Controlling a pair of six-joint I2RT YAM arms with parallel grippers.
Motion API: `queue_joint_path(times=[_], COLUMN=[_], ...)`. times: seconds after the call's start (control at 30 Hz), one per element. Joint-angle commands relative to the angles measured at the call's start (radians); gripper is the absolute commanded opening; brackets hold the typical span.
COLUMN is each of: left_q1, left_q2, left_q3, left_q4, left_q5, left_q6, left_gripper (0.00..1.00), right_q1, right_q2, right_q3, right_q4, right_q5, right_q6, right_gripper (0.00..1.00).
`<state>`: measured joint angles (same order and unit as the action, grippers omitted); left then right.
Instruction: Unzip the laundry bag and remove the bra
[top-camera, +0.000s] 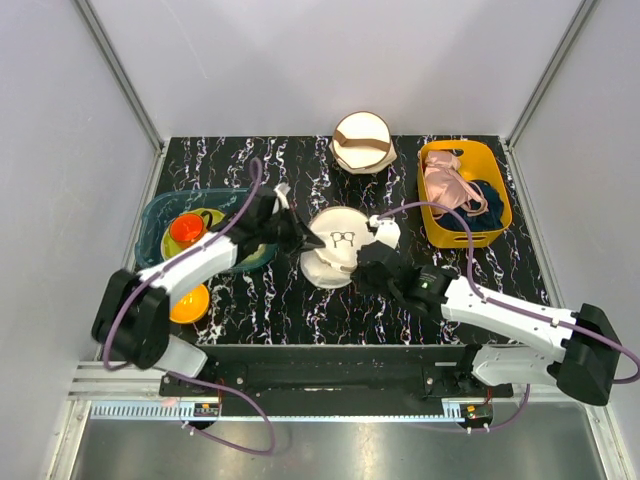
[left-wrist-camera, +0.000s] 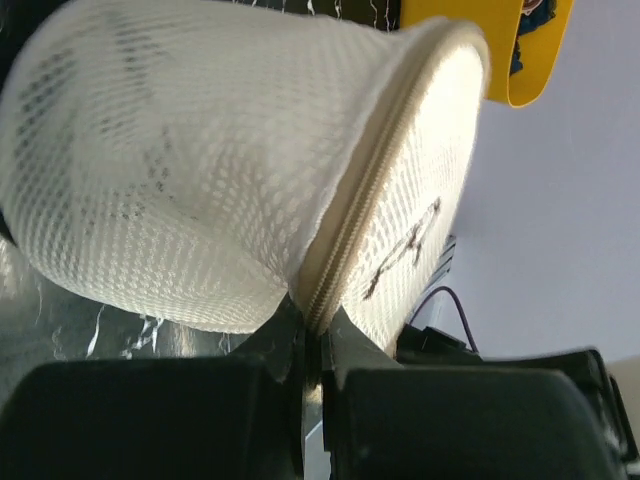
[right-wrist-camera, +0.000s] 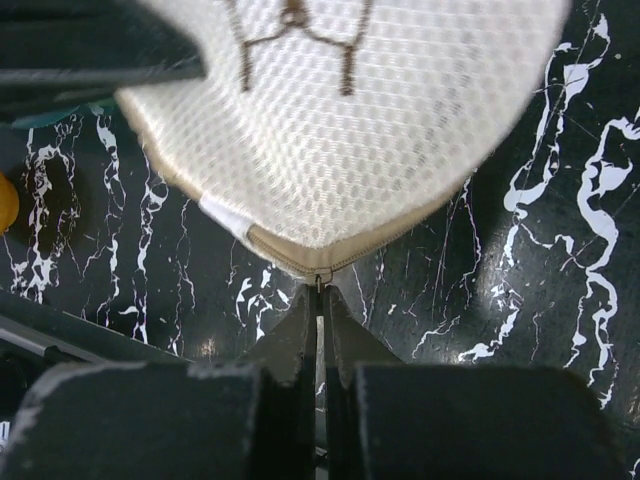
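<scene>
1. Where your two arms meet at mid surface (top-camera: 280, 300), the laundry bag (top-camera: 338, 240) lies with its drawing facing up. The zip is closed along the stretch you can see, and the mesh hides what is inside.
2. Your left tool (left-wrist-camera: 312, 325) is clamped on the bag's zip seam. Your right tool (right-wrist-camera: 320, 300) is pinched shut on the zip pull (right-wrist-camera: 320, 284).
3. The yellow bin (top-camera: 462, 238) at the right holds a pink garment (top-camera: 445, 190) and a navy garment (top-camera: 490, 195).
4. The teal basket (top-camera: 150, 225) at the left holds an orange cup (top-camera: 186, 230).
</scene>
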<state>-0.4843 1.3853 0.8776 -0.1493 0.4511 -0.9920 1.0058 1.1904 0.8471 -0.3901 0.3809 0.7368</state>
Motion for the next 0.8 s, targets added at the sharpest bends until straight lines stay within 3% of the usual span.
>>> queue_joint_path(times=[0.0,0.03,0.07,0.13,0.17,0.23,0.3,0.47,0.57,0.77], left_q1=[0.015,0.015,0.015,0.015,0.015,0.015,0.015,0.012,-0.017,-0.076], left_q2=[0.165,0.211,0.23,0.235,0.221,0.161,0.109,-0.031,-0.042,0.023], left_q3=[0.225,0.256,0.283,0.342,0.345,0.33,0.313,0.14,0.042,0.027], left_q4=[-0.022,-0.033,-0.068,-0.094,-0.105,-0.122,-0.167,-0.118,-0.009,0.06], left_q5=[0.014,0.017,0.027,0.032,0.031,0.026,0.009,0.069,0.104,0.112], left_q6=[0.13,0.139,0.159,0.177,0.184,0.194,0.202,0.098,0.037,0.004], left_gripper=[0.0,0.08,0.3,0.54,0.73,0.84,0.92,0.94,0.94,0.94], right_q1=[0.004,0.004,0.004,0.004,0.004,0.004,0.002,0.002,0.004,0.002], right_q2=[-0.015,-0.003,0.003,0.021,0.024,0.029,0.035,0.066,0.081,0.103], right_q3=[0.029,0.038,0.05,0.055,0.053,0.05,0.046,0.047,0.047,0.064], right_q4=[-0.046,-0.03,-0.02,-0.004,0.002,0.014,0.022,0.049,0.059,0.062], right_q5=[-0.113,-0.132,-0.149,-0.149,-0.142,-0.109,-0.099,-0.12,-0.134,-0.152], right_q6=[-0.002,0.004,0.015,0.029,0.038,0.047,0.055,0.052,0.049,0.032], right_gripper=[0.0,0.0,0.0,0.0,0.0,0.0,0.0,0.0,0.0,0.0])
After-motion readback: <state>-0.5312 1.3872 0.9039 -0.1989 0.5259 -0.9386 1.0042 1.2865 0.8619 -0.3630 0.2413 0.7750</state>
